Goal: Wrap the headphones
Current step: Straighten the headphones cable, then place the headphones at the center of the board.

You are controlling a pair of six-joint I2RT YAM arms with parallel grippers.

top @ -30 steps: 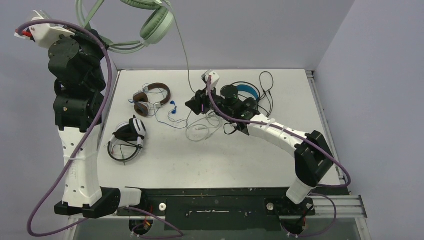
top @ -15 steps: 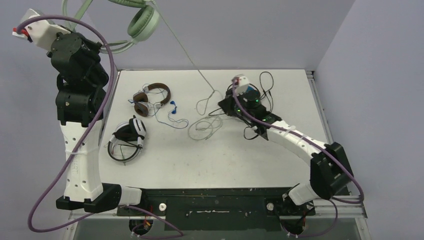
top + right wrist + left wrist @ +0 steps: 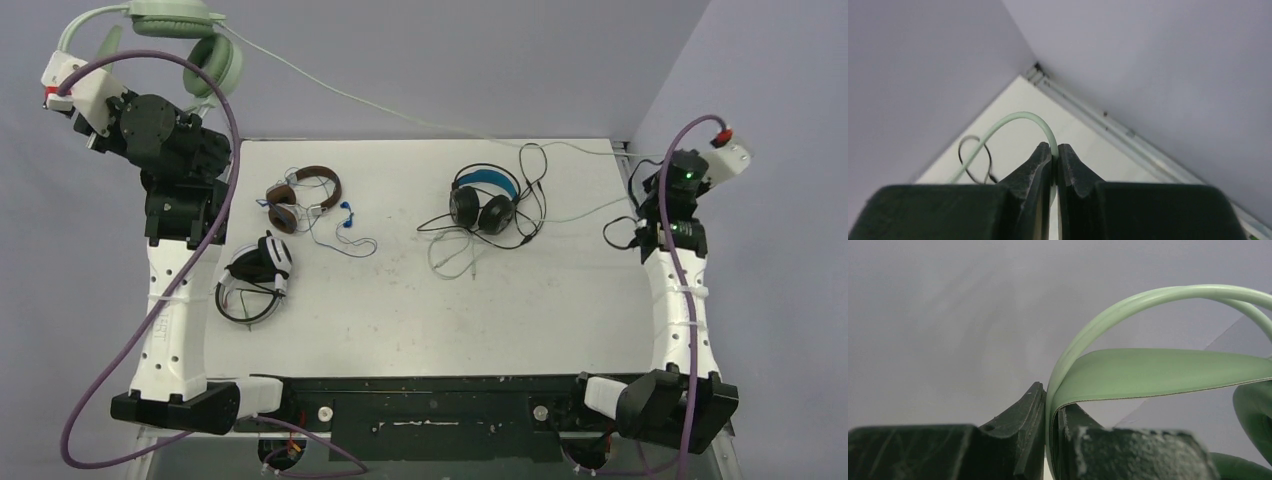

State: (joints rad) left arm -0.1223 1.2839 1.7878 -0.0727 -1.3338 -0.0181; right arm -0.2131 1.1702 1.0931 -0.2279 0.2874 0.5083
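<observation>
— Where is the mint green headset (image 3: 225,65)?
— Aloft at the upper left of the overhead view. Our left pincer (image 3: 1052,407) is clamped on its thin headband. Our right pincer (image 3: 1054,150), at the right edge, is closed on its cord (image 3: 1023,114), which stretches above the tabletop (image 3: 400,320).
— How will it handle?
— It looks light to us. The band seems springy and smooth, so it may slip. The cord is thin and limp, best pinched along its run and never yanked at the earcup.
— And the room?
— A pale matte tabletop with walls close behind and to the right. The brown headset (image 3: 283,216) and the striped white headset (image 3: 275,258) lie at the left, and the black headset with a blue headband (image 3: 464,207) at upper middle. We should steer around their loose cords.
</observation>
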